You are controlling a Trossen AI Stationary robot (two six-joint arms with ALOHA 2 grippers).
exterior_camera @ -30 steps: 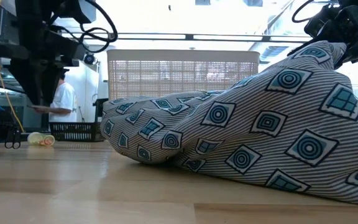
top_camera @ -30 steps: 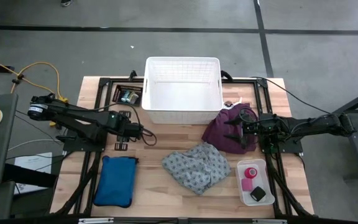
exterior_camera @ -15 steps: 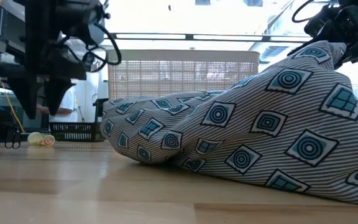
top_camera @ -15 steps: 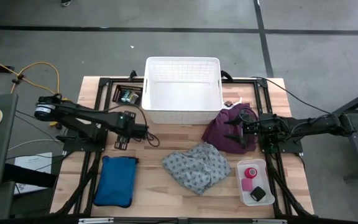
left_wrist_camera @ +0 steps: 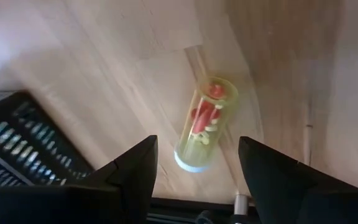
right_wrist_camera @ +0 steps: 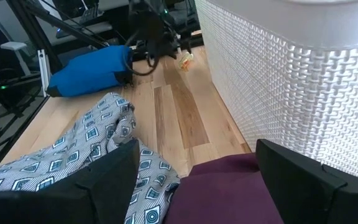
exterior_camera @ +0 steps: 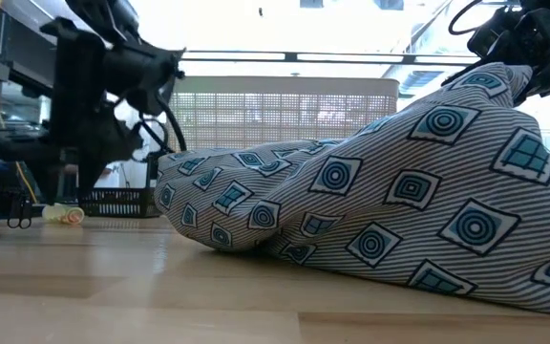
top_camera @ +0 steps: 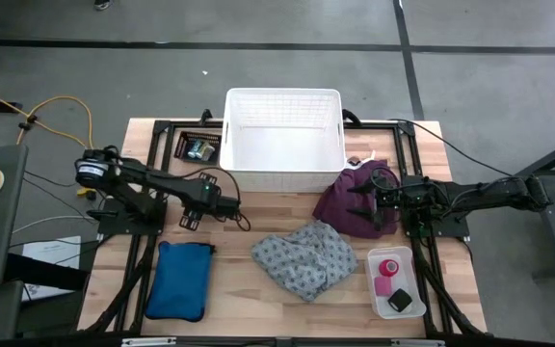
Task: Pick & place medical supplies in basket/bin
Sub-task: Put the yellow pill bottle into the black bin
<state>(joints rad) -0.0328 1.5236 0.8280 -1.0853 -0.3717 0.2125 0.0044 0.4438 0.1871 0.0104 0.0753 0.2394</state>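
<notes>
Left hand (left_wrist_camera: 194, 180): fingers wide apart, empty, poised over small clear bottle (left_wrist_camera: 204, 123) lying on its side on tabletop (top_camera: 249, 226), between the fingertips and just ahead. Step in hand, as I judge: approach to grasp; next, lower and close across the bottle's body, then carry to white basket (top_camera: 283, 140). Right hand (top_camera: 362, 205): fingers apart, over purple cloth (top_camera: 345, 204), empty. Bottle holds red and yellow contents; no readable label
</notes>
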